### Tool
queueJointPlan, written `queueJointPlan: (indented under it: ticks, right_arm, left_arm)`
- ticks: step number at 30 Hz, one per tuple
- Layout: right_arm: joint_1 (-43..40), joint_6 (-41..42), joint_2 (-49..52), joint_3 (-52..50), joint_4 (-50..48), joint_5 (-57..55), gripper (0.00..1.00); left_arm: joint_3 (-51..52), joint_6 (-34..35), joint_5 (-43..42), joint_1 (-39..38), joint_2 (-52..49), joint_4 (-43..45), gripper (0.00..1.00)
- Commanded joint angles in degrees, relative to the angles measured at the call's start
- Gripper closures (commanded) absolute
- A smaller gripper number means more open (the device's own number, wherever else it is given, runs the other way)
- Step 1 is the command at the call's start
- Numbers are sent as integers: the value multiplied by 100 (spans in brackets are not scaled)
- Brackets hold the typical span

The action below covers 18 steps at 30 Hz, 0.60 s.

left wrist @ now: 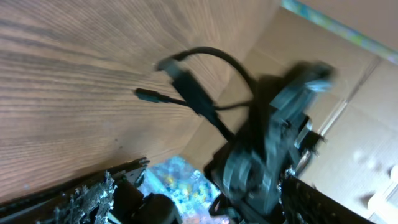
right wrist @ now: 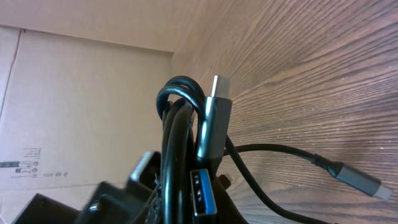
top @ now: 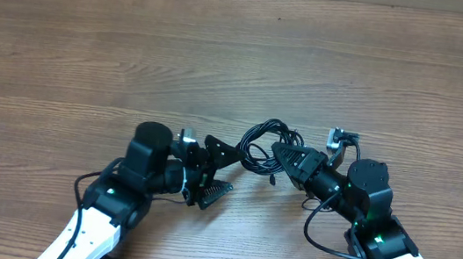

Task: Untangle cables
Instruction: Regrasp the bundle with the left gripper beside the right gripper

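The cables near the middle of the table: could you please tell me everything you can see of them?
The cables are thin, black, rubbery-looking cords bunched into one tangled coil of loops near the middle of the wooden table. The right end effector is shut on the bunch. Close up, a silver-grey plug points upward beside a blue-lined connector. Another grey-tipped end trails out above the wood.
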<state>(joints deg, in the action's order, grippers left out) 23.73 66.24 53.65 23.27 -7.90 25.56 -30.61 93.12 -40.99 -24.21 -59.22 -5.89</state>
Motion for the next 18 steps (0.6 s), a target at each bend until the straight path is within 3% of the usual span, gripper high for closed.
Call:
queueJointPlan:
  ticks: [1,3,6,10,15,18]
  right_arm:
    - [33,46,-15,92,-63,111,96]
    - [33,48,-15,92,-63,157,96]
    - [33,55,-15,92,-63,267,96]
    - [33,151,-15,92,-63,391,96]
    - [33,153,-15,92,-61,391,96]
    - [33,330,-15,92,-61,391,96]
  left_arm:
    - [-2,776,540,-238,-251,328,15]
    - [-2,809,719,-323,-409,671,18]
    - [-2,807,914,-337,-586,793,51]
    - [-2,807,1115,-337,-798,802,71]
    - [-2,804,1117,-337,-951,1064,79]
    - [-2,807,1121,-337,-981,1368,64]
